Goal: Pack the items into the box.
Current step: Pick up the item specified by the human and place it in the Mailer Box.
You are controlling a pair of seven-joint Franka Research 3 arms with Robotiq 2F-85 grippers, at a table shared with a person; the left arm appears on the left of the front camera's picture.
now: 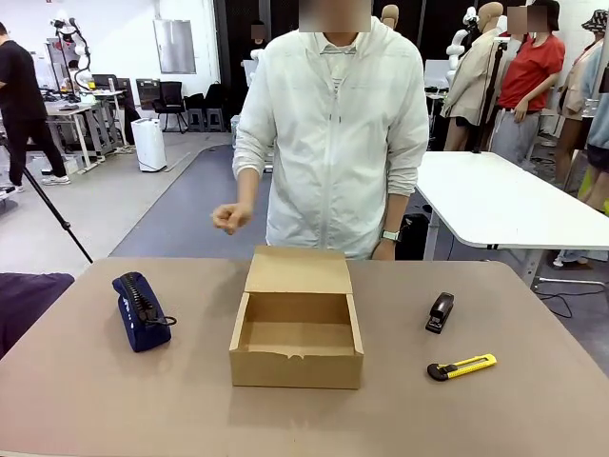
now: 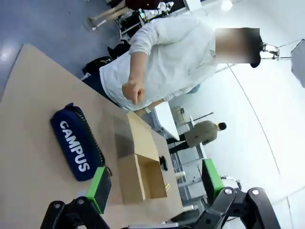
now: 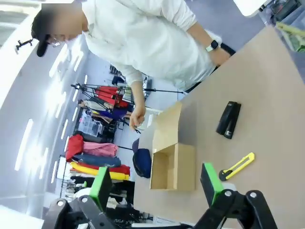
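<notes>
Table (image 1: 114, 400) holds one box (image 1: 296, 367), one navy bundle (image 1: 139, 311), one stapler (image 1: 440, 312), one knife (image 1: 462, 366).

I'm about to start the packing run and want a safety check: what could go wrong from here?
The knife lies just beside the stapler, so the open right gripper might catch the wrong one. The person's hand is raised at the far edge on the pouch side, and the left gripper reaching there could come close to it. The box sits unheld and may slide if bumped.
</notes>
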